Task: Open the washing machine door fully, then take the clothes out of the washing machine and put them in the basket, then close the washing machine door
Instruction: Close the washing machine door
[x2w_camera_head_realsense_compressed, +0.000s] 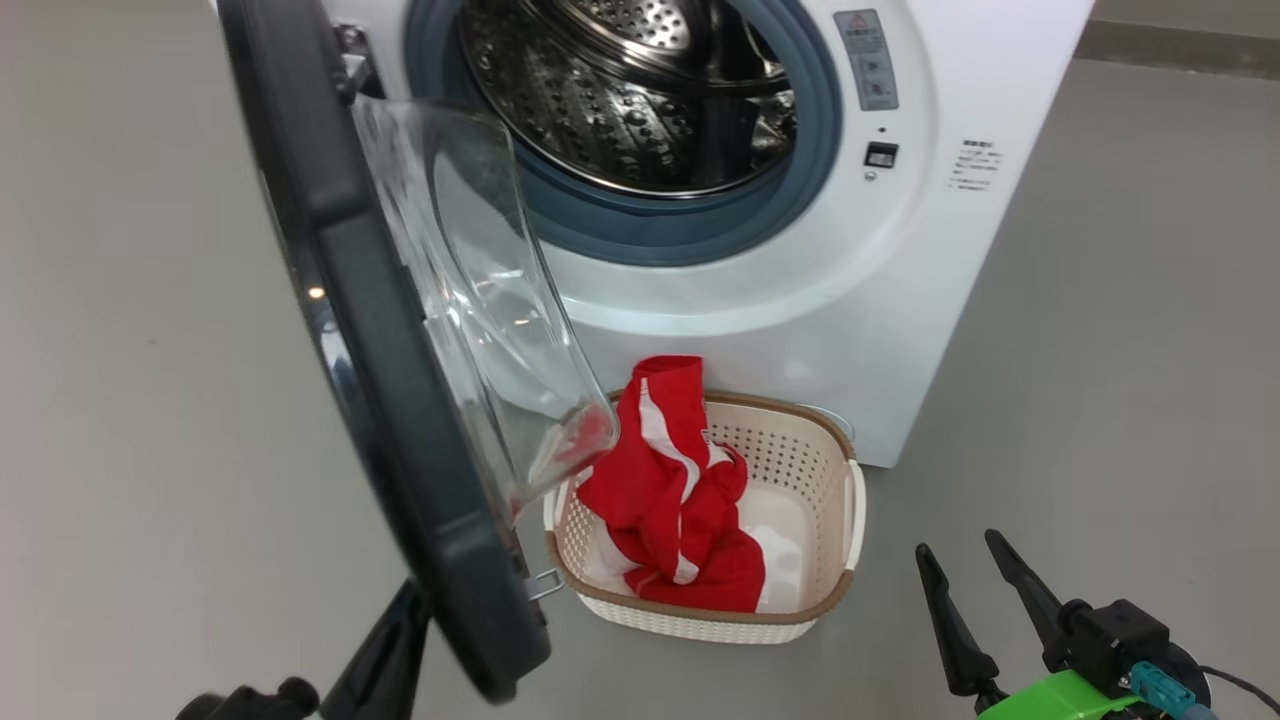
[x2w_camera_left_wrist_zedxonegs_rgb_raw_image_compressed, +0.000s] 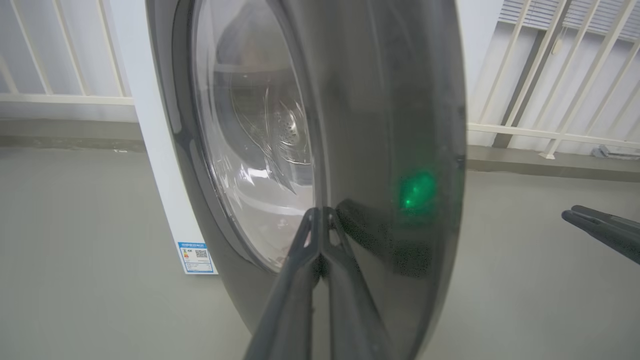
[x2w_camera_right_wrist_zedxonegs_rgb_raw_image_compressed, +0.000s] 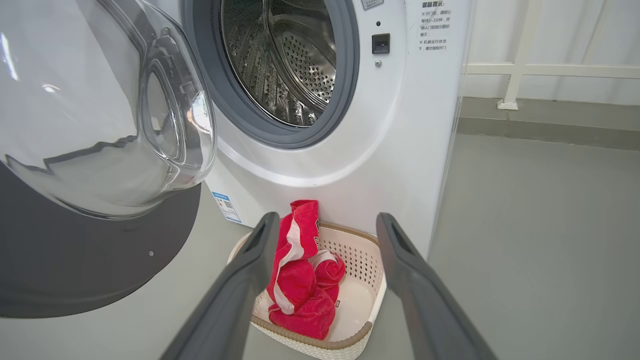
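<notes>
Now the left claw (x2w_camera_left_wrist_zedxonegs_rgb_raw_image_compressed: 320, 214), pressed together, touches the glossy black round door (x2w_camera_left_wrist_zedxonegs_rgb_raw_image_compressed: 385, 100); the right claw (x2w_camera_right_wrist_zedxonegs_rgb_raw_image_compressed: 325, 222) hangs spread, empty, near the cream perforated basket (x2w_camera_right_wrist_zedxonegs_rgb_raw_image_compressed: 374, 295) of red striped clothes (x2w_camera_right_wrist_zedxonegs_rgb_raw_image_compressed: 300, 285).

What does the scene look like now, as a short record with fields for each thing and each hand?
door: open, standing out from the washer
drum: no clothes visible inside
clothes: red, piled in the basket
basket: on the floor before the washer
left hand: shut, tips at the door's outer face
right hand: open, empty
</notes>
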